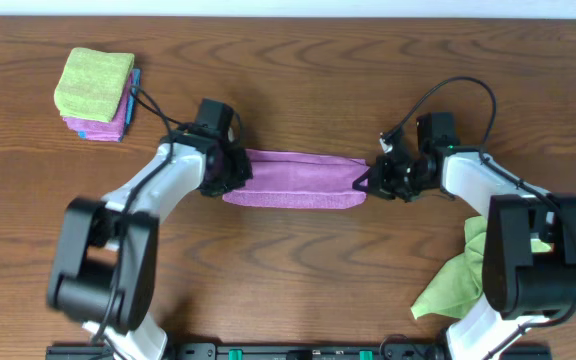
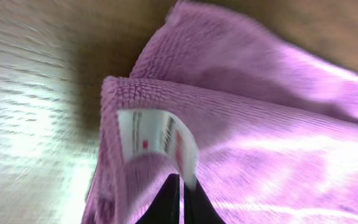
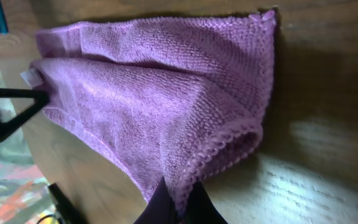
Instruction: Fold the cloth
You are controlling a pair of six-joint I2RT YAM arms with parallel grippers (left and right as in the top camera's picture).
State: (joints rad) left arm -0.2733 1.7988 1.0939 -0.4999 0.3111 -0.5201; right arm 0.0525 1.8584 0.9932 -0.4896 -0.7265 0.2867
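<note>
Cloth (image 1: 293, 180), purple, doubled into a long band mid-table, strung left to right between both grippers. Crumpled green cloth (image 1: 453, 275) near right; wood table (image 1: 298, 270) shows near and far of the band; stack of folded cloths (image 1: 96, 92) far left, well apart. Left gripper (image 1: 240, 172) pinched tight on the left end beside a white label (image 2: 157, 140). Right gripper (image 1: 363, 182) pinched on the scalloped right edge. Left wrist view blurred; fingertips cut off below.

The overhead view is sharp and evenly lit, with faint shadows on the wooden table (image 1: 298, 80). The left wrist view is blurred, with glare whitening the wood at left and sheen on the purple cloth (image 2: 278, 124). The right wrist view is dimmer, shadowed beside the cloth.
</note>
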